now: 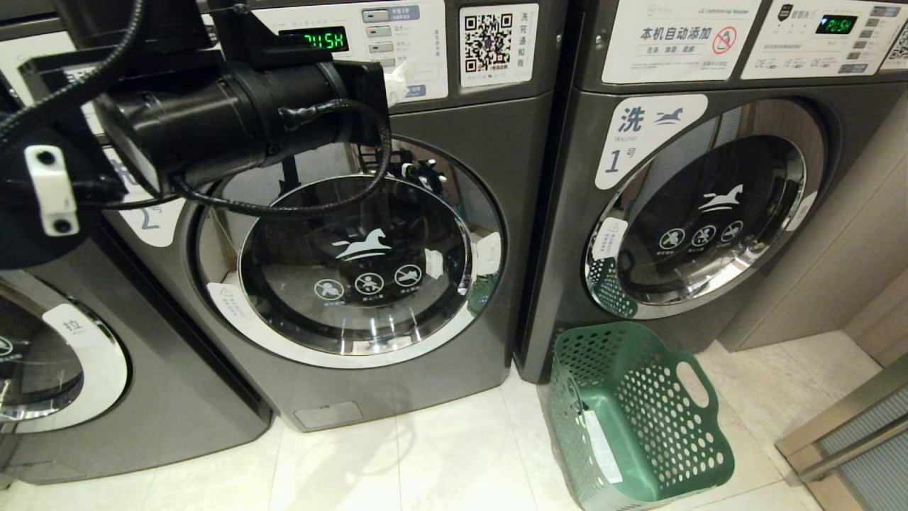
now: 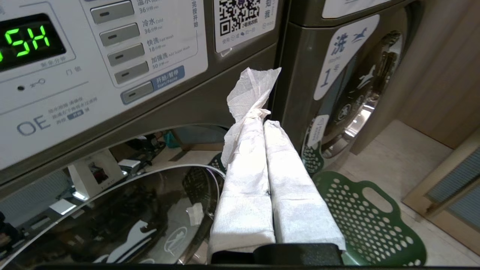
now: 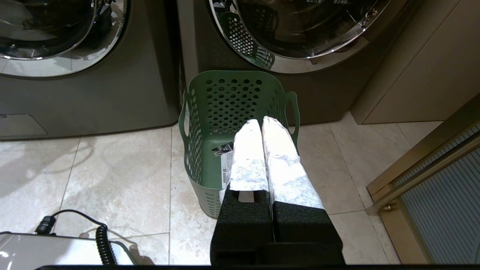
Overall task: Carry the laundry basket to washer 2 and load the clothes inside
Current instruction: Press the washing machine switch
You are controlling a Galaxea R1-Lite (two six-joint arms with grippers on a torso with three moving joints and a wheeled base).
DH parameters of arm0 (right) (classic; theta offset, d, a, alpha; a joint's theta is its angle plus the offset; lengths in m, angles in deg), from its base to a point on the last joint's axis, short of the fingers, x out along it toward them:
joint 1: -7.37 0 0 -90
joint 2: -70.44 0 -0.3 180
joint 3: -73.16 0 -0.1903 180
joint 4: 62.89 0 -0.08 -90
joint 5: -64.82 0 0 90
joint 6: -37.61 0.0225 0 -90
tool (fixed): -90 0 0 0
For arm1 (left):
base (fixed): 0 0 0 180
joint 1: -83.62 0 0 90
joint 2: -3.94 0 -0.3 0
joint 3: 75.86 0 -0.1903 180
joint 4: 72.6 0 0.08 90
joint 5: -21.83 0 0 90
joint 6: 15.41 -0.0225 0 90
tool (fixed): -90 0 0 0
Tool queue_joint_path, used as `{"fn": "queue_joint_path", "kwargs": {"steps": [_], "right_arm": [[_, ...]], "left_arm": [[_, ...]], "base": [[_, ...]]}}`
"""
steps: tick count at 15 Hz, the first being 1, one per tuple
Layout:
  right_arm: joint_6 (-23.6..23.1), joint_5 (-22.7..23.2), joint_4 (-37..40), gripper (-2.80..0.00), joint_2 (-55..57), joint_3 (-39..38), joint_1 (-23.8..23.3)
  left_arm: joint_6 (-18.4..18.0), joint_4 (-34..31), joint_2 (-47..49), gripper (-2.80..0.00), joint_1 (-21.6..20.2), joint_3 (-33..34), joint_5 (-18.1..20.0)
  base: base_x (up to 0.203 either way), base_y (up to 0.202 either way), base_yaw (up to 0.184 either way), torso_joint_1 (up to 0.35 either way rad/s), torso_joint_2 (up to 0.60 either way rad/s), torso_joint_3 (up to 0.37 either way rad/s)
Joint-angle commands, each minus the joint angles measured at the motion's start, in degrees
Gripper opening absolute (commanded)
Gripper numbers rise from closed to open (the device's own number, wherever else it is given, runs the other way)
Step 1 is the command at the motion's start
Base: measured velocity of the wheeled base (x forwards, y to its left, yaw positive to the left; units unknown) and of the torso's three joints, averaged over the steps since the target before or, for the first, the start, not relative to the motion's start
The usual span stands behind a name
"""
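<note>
Green perforated plastic laundry basket (image 1: 638, 415) stands empty at lower right, before washer 1. Left claw (image 2: 262, 120), pressed shut on nothing, sits upper left at dark grey washer 2 (image 1: 369, 270), whose chrome-rimmed door is closed. Right claw (image 3: 262, 125), shut, is held short of the basket.

A self-service laundry room: numbered grey front-load washers (image 1: 369, 255) stand side by side across the frame, with payment QR stickers (image 1: 488, 42) at upper centre, on tiled floor (image 1: 440, 461).

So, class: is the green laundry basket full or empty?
Empty. The laundry basket stands upright on the floor; its bare bottom shows, with only a label inside and no clothes.
</note>
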Motion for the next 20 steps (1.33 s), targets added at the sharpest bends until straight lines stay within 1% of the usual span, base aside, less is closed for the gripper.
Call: {"fn": "queue_joint_path", "kwargs": {"steps": [1, 4, 7, 9, 11, 13, 14, 20], "right_arm": [[0.0, 0.0, -0.1, -2.80, 0.1, 0.0, 0.0], [0.0, 0.0, -0.1, -2.80, 0.1, -0.1, 0.0], [0.1, 0.0, -0.1, -2.80, 0.1, -0.1, 0.0], [0.2, 0.0, -0.1, -2.80, 0.1, -0.1, 0.0], [0.2, 0.0, -0.1, -2.80, 0.1, -0.1, 0.0], [0.2, 0.0, -0.1, -2.80, 0.1, -0.1, 0.0], [0.2, 0.0, -0.1, -2.80, 0.1, -0.1, 0.0], [0.3, 0.0, -0.1, -2.80, 0.1, -0.1, 0.0]], "left_arm": [[-1.1, 0.7, 4.6, -2.80, 0.3, -4.5, -1.3], [-3.0, 4.7, 11.3, -2.80, 0.3, -12.6, -6.0], [-4.9, 6.9, 16.7, -2.80, 0.2, -19.7, -8.7], [-6.3, 7.0, 18.6, -2.80, 0.2, -22.0, -9.7], [-7.8, 7.1, 19.7, -2.80, 0.0, -23.7, -9.9], [-8.4, 7.2, 20.0, -2.80, -0.2, -24.4, -12.2], [-8.4, 7.2, 19.9, -2.80, -0.4, -24.4, -12.6], [-8.3, 6.7, 18.5, -2.80, -0.9, -23.7, -12.4]], "base": [[0.000, 0.000, 0.000, 0.000, 0.00, 0.000], [0.000, 0.000, 0.000, 0.000, 0.00, 0.000], [0.000, 0.000, 0.000, 0.000, 0.00, 0.000], [0.000, 0.000, 0.000, 0.000, 0.00, 0.000], [0.000, 0.000, 0.000, 0.000, 0.00, 0.000], [0.000, 0.000, 0.000, 0.000, 0.00, 0.000], [0.000, 0.000, 0.000, 0.000, 0.00, 0.000], [0.000, 0.000, 0.000, 0.000, 0.00, 0.000]]}}
